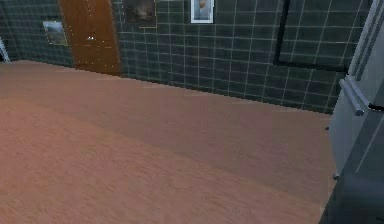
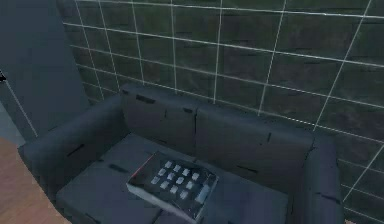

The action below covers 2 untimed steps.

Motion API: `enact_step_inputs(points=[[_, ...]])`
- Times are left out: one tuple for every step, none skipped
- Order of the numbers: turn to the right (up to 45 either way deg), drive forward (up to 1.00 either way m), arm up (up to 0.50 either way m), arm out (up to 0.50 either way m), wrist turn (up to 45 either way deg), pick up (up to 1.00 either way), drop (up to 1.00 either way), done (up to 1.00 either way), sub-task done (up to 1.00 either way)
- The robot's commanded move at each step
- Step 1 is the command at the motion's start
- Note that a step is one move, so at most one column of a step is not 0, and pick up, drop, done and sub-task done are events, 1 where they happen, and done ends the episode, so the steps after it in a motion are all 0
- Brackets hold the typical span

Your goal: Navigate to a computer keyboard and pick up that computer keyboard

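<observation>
- A computer keyboard (image 2: 176,183) is seen in the arm side view, lying flat on the seat of a dark grey sofa (image 2: 240,130), on the left-hand cushion close to the seam between the two seat cushions.
- The keyboard is shown as a dark slab with rows of pale keys, and it lies about in line with the sofa's front edge. Any marks on the keys are too small to be read.
- The sofa is set against a wall of dark green tiles (image 2: 250,45) lined with pale grout.
- A plain grey panel (image 2: 30,70) is seen at the arm side view's left, and a strip of wooden floor (image 2: 12,185) is seen below it, at the sofa's left arm.
- In the forward view a wide stretch of reddish wooden floor (image 1: 150,140) is shown, bounded by the same tiled wall (image 1: 230,55).
- A brown wooden door (image 1: 92,35) is set in that wall at the forward view's left.
- Three framed pictures are hung on the wall: one left of the door (image 1: 55,32) and two right of it (image 1: 140,10) (image 1: 202,10). Their content cannot be made out.
- A dark framed pane (image 1: 315,35) is seen farther right on the wall.
- A grey upright body (image 1: 355,140) is seen at the forward view's right edge.
- The pincer's state cannot be told.
</observation>
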Motion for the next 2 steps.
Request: enact_step_inputs(points=[[0.0, 0.00, 0.04, 0.00, 0.0, 0.00, 0.00, 0.00, 0.00], [0.0, 0.00, 0.00, 0.22, 0.0, 0.00, 0.00, 0.00, 0.00]])
